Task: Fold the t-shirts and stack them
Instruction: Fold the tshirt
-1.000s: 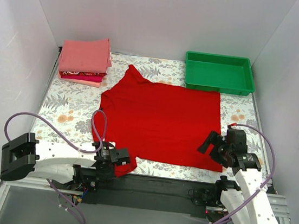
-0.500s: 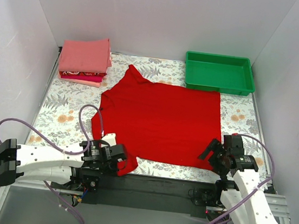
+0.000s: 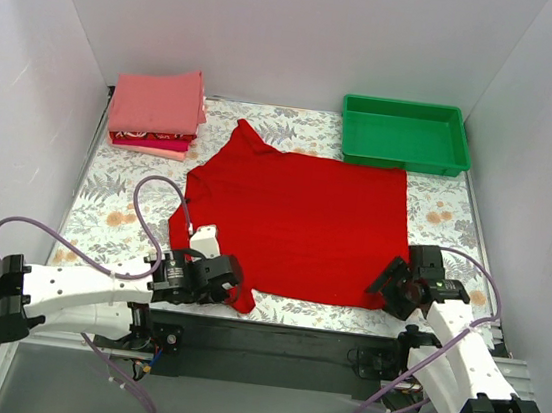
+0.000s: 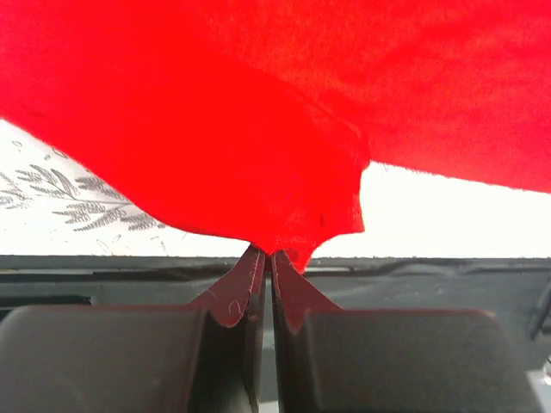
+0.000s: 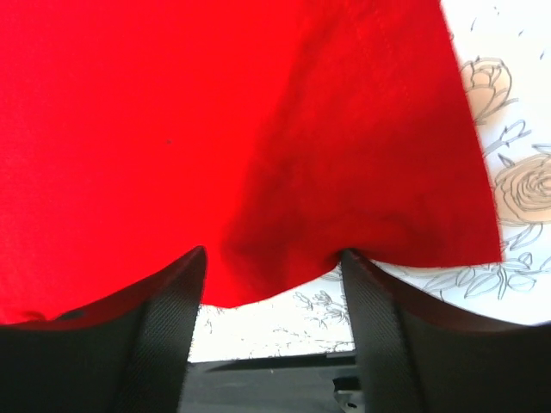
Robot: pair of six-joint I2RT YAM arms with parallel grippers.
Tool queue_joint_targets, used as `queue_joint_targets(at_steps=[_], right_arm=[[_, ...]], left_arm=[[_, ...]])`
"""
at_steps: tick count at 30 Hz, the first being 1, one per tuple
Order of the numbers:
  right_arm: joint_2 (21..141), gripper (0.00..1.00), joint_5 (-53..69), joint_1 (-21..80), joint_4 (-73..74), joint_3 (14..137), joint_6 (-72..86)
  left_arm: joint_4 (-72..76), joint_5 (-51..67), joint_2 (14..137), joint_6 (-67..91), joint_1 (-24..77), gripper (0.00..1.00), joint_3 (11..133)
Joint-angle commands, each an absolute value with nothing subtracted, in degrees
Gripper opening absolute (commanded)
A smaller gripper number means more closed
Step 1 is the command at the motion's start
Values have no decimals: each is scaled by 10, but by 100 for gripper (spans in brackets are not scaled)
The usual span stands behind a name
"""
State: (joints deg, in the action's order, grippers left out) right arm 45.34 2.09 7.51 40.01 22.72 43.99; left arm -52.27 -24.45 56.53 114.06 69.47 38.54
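Top external: red tee (image 3: 294,224) lies flat on the bench (image 3: 106,198). Left claw (image 4: 265,255) pinches its near sleeve; right claw (image 5: 274,258) stands spread over the near hem corner. Step: gripping for the fold. Next, likely: right closes, both lift together.

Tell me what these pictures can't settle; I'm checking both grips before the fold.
- Left wrist view: the left gripper, shut on the red t-shirt, hides how much cloth it pinches.
- Right wrist view: the open right gripper covers the hem with its fingers, so contact is unclear.
- Top view: the stack is covered by its top shirt, so the count is unclear.
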Motion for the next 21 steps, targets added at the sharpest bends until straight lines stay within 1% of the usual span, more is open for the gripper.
queue_joint_targets(at_steps=[1, 7, 8, 10, 12, 14, 16, 19, 21], right_arm=[[463, 68, 3, 72, 373, 222, 443], [434, 51, 3, 72, 376, 219, 435], [430, 46, 3, 72, 376, 218, 436], [421, 40, 3, 72, 375, 216, 438], [420, 27, -17, 72, 376, 217, 435], [424, 21, -18, 72, 375, 219, 431], [430, 20, -20, 72, 375, 219, 428], [442, 13, -26, 72, 374, 222, 424], [445, 2, -32, 72, 375, 228, 418]], left_arm=[[-513, -300, 572, 1199, 693, 0, 410], [-502, -311, 594, 1180, 670, 0, 429], [-499, -309, 595, 1171, 660, 0, 431], [-484, -308, 594, 1160, 653, 0, 431], [-474, -306, 592, 1148, 644, 0, 432], [-467, -305, 591, 1142, 635, 0, 431], [-463, -306, 587, 1136, 630, 0, 432], [-459, -305, 583, 1129, 621, 0, 431], [-458, -308, 580, 1127, 616, 0, 430]])
